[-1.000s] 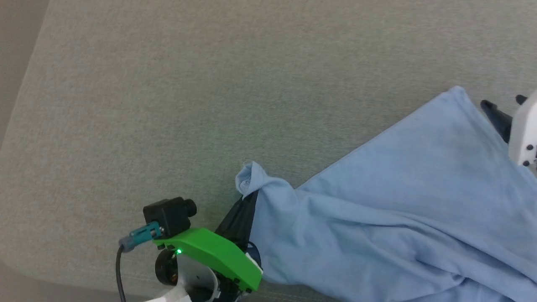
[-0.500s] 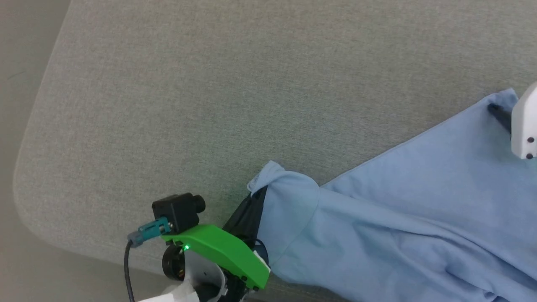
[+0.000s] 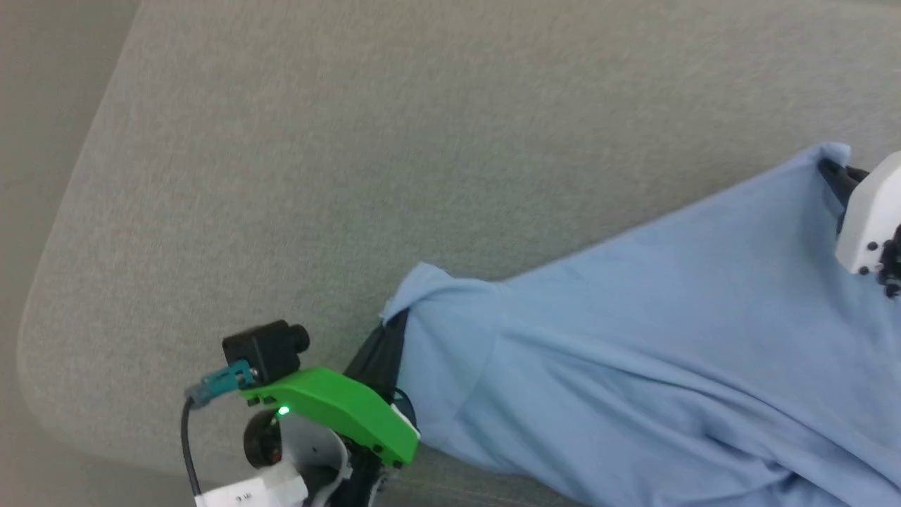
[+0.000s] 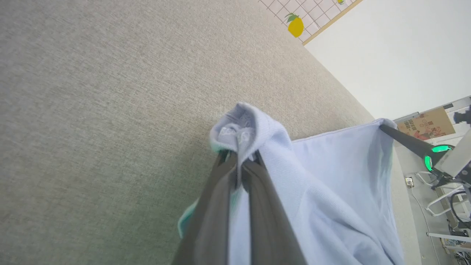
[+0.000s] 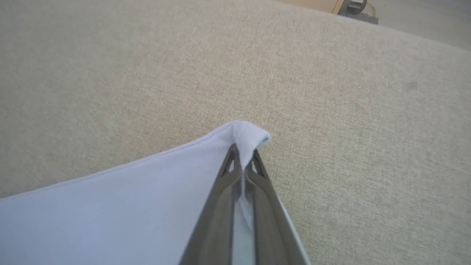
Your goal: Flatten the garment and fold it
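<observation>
The garment (image 3: 669, 338), a light blue T-shirt, hangs stretched between my two grippers above the grey fabric surface (image 3: 352, 176). My left gripper (image 3: 391, 325) is shut on a bunched corner of the garment (image 4: 239, 129) at the lower middle of the head view. At the right edge my right gripper (image 3: 829, 169) is shut on another corner of the garment (image 5: 248, 136). The cloth's top edge runs fairly taut between the two pinched corners, and the rest sags in soft folds toward the lower right. In the left wrist view the right gripper (image 4: 384, 128) shows at the far corner.
The grey surface has a rounded corner (image 3: 35, 394) at the lower left, with bare floor (image 3: 42, 84) beyond its left edge. A cardboard box (image 4: 428, 125) and shelving stand past the surface in the left wrist view.
My right gripper went from open beside the garment's far corner to shut on it. The top edge now looks tauter. The head camera has shifted.
</observation>
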